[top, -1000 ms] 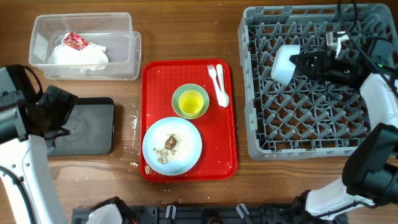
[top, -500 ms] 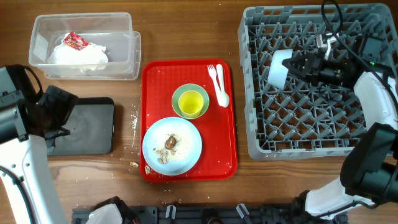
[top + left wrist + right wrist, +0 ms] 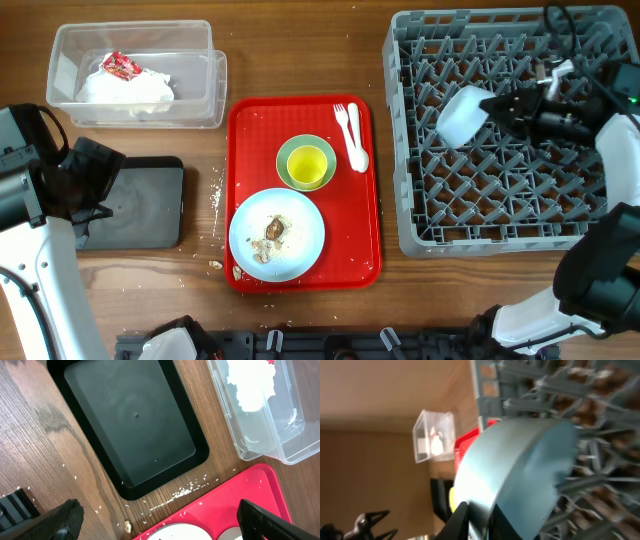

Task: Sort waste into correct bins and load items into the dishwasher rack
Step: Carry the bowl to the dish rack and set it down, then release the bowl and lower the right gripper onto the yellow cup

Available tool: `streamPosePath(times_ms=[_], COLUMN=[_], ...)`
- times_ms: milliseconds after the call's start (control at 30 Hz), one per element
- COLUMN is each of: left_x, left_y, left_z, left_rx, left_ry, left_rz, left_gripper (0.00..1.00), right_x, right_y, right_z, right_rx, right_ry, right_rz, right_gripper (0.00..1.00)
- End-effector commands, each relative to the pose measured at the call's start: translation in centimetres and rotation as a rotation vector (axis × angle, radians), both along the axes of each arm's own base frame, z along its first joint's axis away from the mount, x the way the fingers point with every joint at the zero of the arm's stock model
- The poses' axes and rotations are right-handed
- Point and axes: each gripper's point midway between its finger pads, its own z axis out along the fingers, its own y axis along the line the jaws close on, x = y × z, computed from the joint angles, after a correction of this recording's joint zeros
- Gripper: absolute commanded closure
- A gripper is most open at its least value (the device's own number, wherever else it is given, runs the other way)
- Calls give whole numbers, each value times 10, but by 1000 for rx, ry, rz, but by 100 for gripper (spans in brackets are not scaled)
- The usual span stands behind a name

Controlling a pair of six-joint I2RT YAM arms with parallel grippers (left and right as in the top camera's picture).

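Light blue bowl in my right claw, over the rack
My right claw [image 3: 495,104] is starting to let go of the rim of the light blue bowl [image 3: 459,114], which is pale, smooth and tipped on edge above the far-left pegs of the grey dishwasher rack [image 3: 402,200].

robot lab bench: wooden table [image 3: 300,50], dishwasher rack [image 3: 480,238]
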Motion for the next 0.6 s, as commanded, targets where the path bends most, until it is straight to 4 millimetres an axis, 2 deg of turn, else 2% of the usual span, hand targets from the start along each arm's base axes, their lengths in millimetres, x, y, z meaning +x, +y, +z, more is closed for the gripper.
streamPosePath(times_ms=[0,67,167,233,300,400,500,567], left_x=[-2,-2,-2,-2,-2,-2,-2,-2], left_y=[2,2,2,2,2,2,2,2], left_z=[2,2,2,2,2,2,2,2], left_rx=[1,1,1,1,1,1,1,1], left_ry=[-9,-9,-9,-9,-9,-9,-9,-9], left_rz=[20,20,20,20,20,20,20,20], left_gripper=[0,0,0,0,0,0,0,0], right_x=[-2,-11,-19,-22,-25,-24,-19,-13], right_y=[-39,-51,-59,-59,-53,-34,-17,-11], right_z=[3,-2,-4,1,7,10,-2,-11], right_rx=[-197,-283,-355,-364,-364,-387,-482,-540], right_ry=[4,55,99,94,87,55,83,139], right_rz=[-94,-129,-161,-164,-153,-85,-47,-84], right_gripper=[73,65,64,64,64,69,77,83])
